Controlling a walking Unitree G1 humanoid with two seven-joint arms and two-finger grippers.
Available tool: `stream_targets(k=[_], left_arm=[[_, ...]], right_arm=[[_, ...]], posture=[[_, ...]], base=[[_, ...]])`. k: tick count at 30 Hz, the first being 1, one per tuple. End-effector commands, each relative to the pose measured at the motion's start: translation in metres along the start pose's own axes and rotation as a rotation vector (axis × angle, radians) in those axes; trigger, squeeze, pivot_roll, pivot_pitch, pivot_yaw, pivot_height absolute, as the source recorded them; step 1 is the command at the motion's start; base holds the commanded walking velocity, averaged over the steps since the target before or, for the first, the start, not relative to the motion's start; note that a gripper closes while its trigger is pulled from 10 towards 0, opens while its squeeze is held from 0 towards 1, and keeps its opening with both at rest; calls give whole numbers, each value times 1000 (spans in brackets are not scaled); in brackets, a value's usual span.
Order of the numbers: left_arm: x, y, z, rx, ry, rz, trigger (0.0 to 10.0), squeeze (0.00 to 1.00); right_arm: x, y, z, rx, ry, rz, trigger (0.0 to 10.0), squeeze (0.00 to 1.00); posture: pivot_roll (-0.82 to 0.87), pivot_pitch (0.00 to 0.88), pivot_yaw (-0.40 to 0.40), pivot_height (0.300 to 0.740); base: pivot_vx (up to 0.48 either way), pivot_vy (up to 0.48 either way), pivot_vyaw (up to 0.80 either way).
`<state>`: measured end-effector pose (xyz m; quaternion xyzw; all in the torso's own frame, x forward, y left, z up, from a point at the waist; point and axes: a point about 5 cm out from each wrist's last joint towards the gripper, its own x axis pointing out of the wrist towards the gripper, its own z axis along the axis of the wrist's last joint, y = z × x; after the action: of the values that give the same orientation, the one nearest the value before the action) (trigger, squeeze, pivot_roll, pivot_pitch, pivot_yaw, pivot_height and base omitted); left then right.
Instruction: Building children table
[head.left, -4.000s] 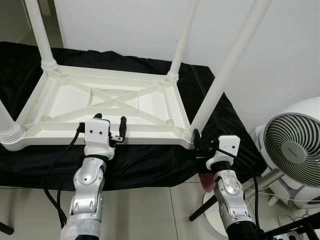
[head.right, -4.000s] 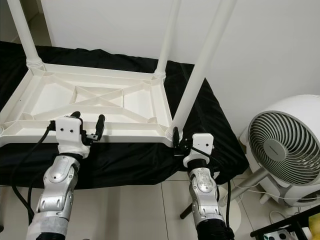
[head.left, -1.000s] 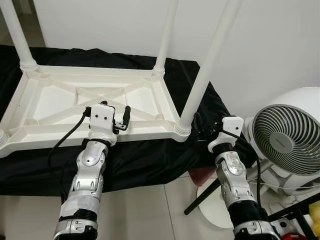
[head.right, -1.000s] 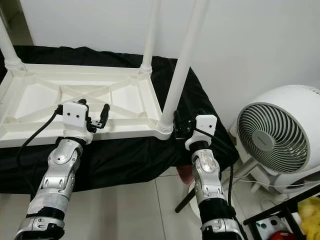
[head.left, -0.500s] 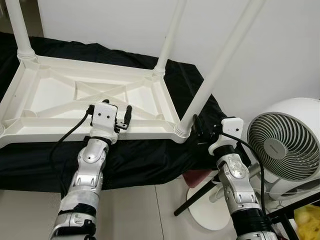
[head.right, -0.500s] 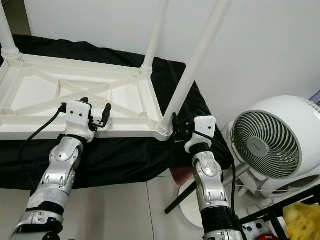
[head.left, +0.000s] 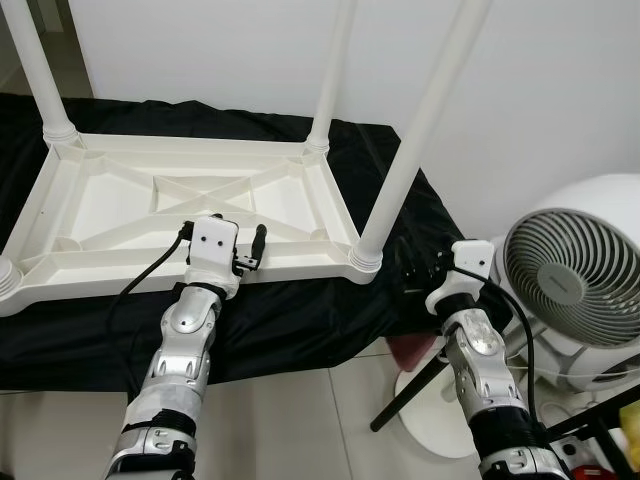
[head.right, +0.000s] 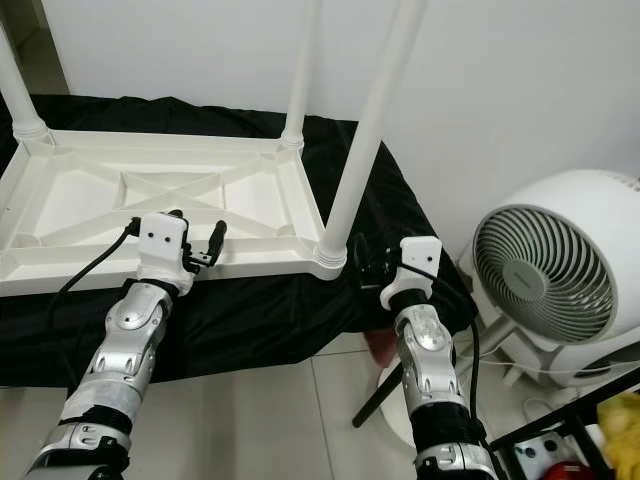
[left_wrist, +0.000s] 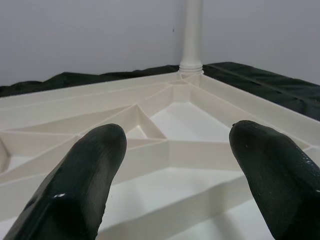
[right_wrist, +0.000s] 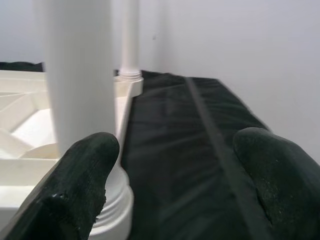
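A white plastic children's table (head.left: 120, 215) lies upside down on a black cloth (head.left: 300, 310). Its round legs point up, with the near right leg (head.left: 415, 130) and the far right leg (head.left: 330, 70) in their corner sockets. My left gripper (head.left: 224, 232) hangs open over the table's near rim, with nothing between its fingers (left_wrist: 90, 165). Just right of the near right leg's base (right_wrist: 112, 200), my right gripper (right_wrist: 175, 160) is open above the cloth, not touching the leg.
A white floor fan (head.left: 570, 285) on a round base (head.left: 430, 420) stands close to my right arm. A white wall runs behind the table. A black rack edge (head.right: 560, 430) and a yellow item (head.right: 620, 420) are at the lower right. Tiled floor lies below.
The head view has shifted and tilted. My right gripper now stands a little further right of the near right leg's base than 4 s ago. The left gripper stays at the near rim.
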<state>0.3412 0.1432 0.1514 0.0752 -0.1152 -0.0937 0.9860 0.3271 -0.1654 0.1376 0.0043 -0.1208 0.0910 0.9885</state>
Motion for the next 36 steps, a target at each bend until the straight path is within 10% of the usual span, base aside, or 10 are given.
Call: stream_targets(k=[1, 36], left_arm=[[3, -4, -2, -5, 12, 59, 10000, 0], [19, -19, 7, -9, 2, -30, 10000, 0]], right_arm=[[5, 1, 1, 16, -9, 31, 10000, 0], [11, 15, -2, 9, -53, -22, 10000, 0]], posture=[[-140, 0, -70, 740], [-46, 0, -118, 740]], base=[[0, 0, 0], [0, 0, 0]])
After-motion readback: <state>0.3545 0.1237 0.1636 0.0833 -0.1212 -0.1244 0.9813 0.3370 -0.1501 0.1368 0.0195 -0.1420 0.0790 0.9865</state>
